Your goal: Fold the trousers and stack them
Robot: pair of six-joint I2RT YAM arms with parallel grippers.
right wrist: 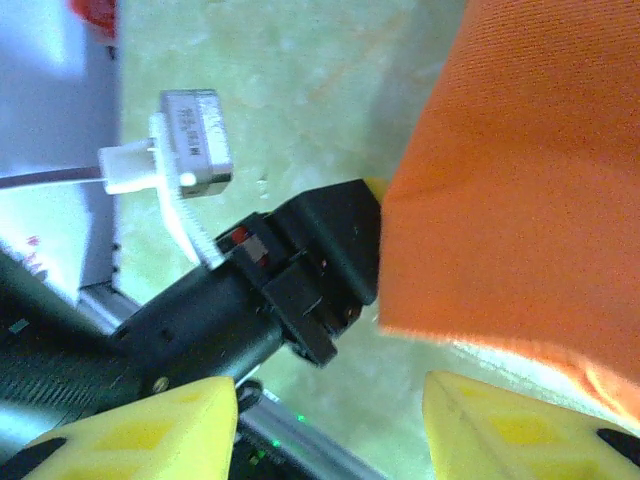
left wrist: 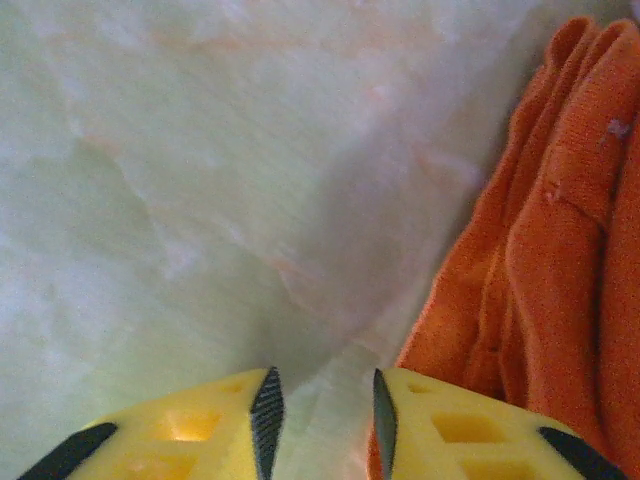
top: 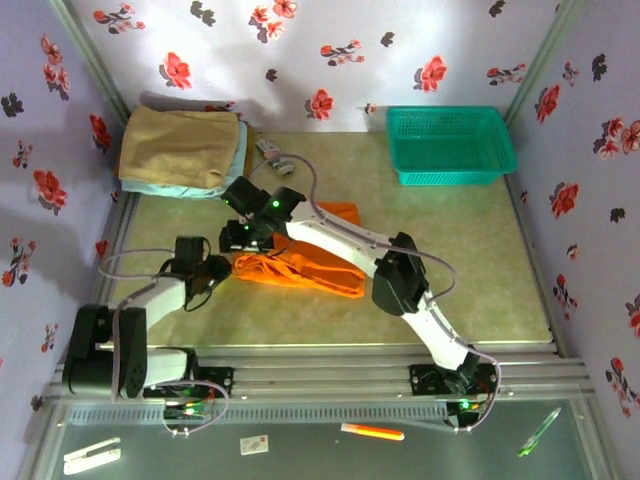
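The bright orange trousers [top: 310,268] lie bunched lengthwise in the middle of the table, partly under my right arm. My left gripper [top: 222,268] is low at their left end. In the left wrist view its yellow fingers [left wrist: 322,425] stand open over bare table, with the orange cloth [left wrist: 560,260] just to their right. My right gripper [top: 238,236] hovers just behind the left one. In the right wrist view its fingers [right wrist: 330,435] are partly open with nothing between them; an edge of the trousers [right wrist: 510,190] hangs at upper right and the left arm's black wrist [right wrist: 300,270] sits below.
A tan folded garment [top: 180,145] rests on a light blue one [top: 238,150] at the back left. A green basket [top: 450,145] stands at the back right. A small grey device on a cable [top: 270,150] lies between them. Flowered walls close in the table.
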